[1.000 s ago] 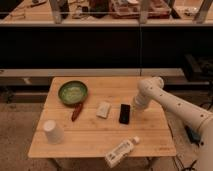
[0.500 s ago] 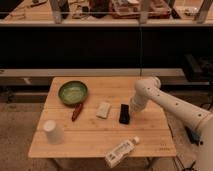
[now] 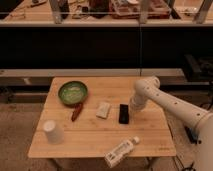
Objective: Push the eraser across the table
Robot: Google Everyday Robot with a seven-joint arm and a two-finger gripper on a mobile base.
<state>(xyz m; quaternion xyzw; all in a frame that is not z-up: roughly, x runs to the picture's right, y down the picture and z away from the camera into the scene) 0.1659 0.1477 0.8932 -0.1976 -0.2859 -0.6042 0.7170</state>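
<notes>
The eraser [image 3: 123,113], a flat black rectangular block, lies on the light wooden table [image 3: 150,137], right of centre. The smaller whitish block [image 3: 104,109] lies just left of it. My gripper [image 3: 134,106] at the end of the white arm is down at the tabletop right beside the eraser's right side, close to or touching it.
A green bowl [image 3: 73,92] sits at the back left with a red chili pepper [image 3: 76,112] in front of it. A white cup [image 3: 52,131] stands at the front left. A plastic bottle [image 3: 120,152] lies at the front edge. A dark shelf unit stands behind the table.
The gripper has moved left along the table towards the eraser's right side. The eraser has barely shifted, if at all.
</notes>
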